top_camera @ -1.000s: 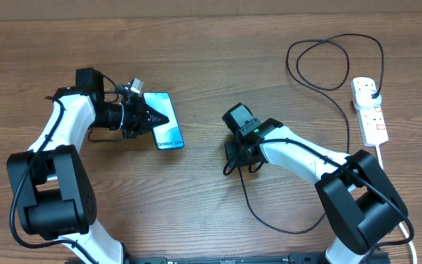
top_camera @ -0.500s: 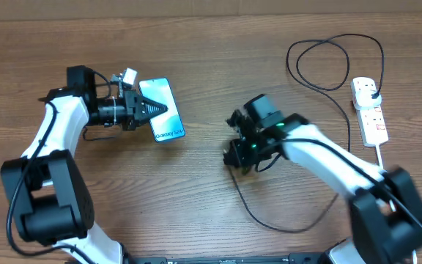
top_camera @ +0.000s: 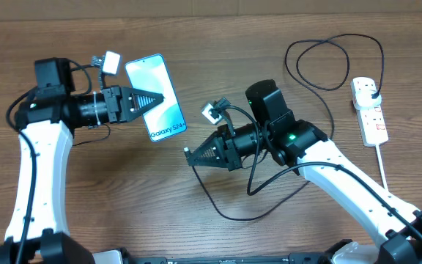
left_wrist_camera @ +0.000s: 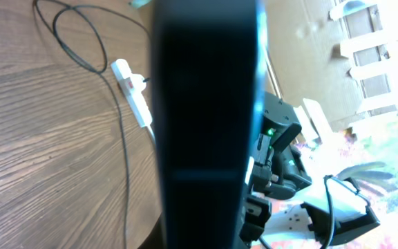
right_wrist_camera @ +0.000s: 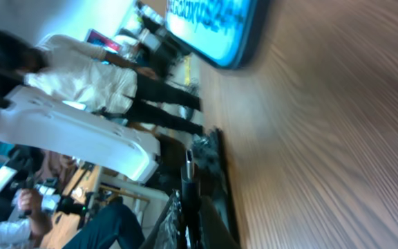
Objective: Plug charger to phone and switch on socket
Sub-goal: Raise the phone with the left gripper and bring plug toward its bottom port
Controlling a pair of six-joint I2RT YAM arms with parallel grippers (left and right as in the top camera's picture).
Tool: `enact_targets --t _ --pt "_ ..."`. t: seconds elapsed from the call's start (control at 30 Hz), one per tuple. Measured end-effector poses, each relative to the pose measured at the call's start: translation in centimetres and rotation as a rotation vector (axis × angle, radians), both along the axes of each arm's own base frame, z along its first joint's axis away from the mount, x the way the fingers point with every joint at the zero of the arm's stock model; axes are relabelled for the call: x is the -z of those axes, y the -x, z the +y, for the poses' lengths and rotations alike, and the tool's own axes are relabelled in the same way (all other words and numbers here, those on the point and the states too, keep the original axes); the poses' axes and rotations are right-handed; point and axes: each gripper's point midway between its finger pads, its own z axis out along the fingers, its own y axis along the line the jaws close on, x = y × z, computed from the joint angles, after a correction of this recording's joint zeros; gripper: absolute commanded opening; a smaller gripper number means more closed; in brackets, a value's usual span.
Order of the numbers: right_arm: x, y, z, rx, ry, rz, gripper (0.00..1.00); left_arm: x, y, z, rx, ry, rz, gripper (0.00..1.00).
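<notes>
Black and thin, the charger point(top_camera: 229, 215) is the weak link. The right gripper point(top_camera: 193, 156) is pinched on its connector tip point(right_wrist_camera: 188, 164), and only a short stub shows past the fingers. The slack cable loops over the middle of the desk point(top_camera: 218, 44) toward the white power strip point(top_camera: 370, 110) at the right edge. The left gripper point(top_camera: 156, 100) is clamped on the Galaxy S24 phone point(top_camera: 149, 73), held above the desk's left half. With both parts airborne, a slight tilt could scrape or jam the port. A hard push might slide the phone in its grip.
</notes>
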Motion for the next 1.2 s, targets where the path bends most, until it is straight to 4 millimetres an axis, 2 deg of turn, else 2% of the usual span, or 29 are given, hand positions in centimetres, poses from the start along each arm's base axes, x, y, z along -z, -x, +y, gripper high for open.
enact_targets --t 0.13,0.3,0.77,1.03,1.2 --pt "-2.1 -0.2 0.9 -0.014 -0.072 -0.01 0.04 -1.5 0.4 0.9 -0.04 0.019 0.031 0.04" --pt "-3.6 -0.5 1.3 -0.011 -0.109 0.014 0.04 -1.9 0.3 1.8 -0.077 0.043 0.103 0.04" --pt "-5.3 0.4 2.4 -0.032 -0.139 0.068 0.04 -2.6 0.6 1.5 -0.053 0.094 0.162 0.04" --pt "-5.3 0.4 2.5 -0.029 -0.135 0.084 0.04 -2.6 1.4 -0.7 0.019 0.09 0.165 0.04" --pt "-5.3 0.4 2.5 -0.026 -0.134 0.086 0.04 -2.8 1.6 -1.0 0.031 0.096 0.164 0.04"
